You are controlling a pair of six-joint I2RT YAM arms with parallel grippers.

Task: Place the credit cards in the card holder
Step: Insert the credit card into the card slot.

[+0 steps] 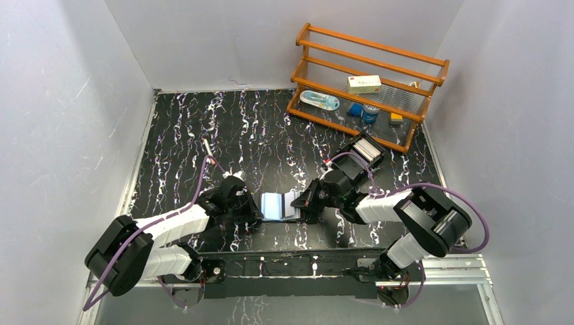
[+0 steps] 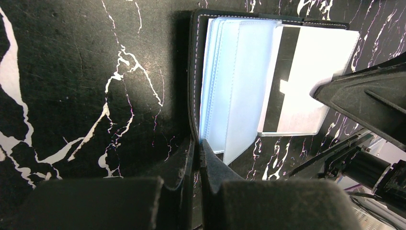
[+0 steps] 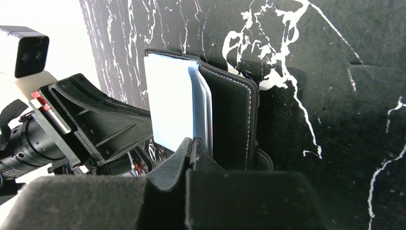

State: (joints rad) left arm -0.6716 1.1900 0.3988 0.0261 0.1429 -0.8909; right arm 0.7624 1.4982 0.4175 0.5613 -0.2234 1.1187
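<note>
The card holder (image 1: 274, 205) lies open mid-table between both grippers, its silvery-blue sleeves (image 2: 239, 86) fanned out from a black cover (image 3: 230, 115). My left gripper (image 1: 256, 211) is shut on the edge of that black cover (image 2: 198, 143). A white credit card (image 2: 311, 62) with a black stripe sits partly inside one clear sleeve. My right gripper (image 1: 302, 203) is shut on this card's outer edge (image 3: 194, 143); the card shows as a pale panel (image 3: 167, 105). More white credit cards (image 1: 366, 147) sit in a black open box (image 1: 379, 157) behind the right arm.
A wooden rack (image 1: 369, 84) with small items stands at the back right. A thin pen-like stick (image 1: 206, 145) lies at the left middle. White walls enclose the black marbled table (image 1: 203, 122). The left gripper's body (image 3: 100, 124) fills the left of the right wrist view.
</note>
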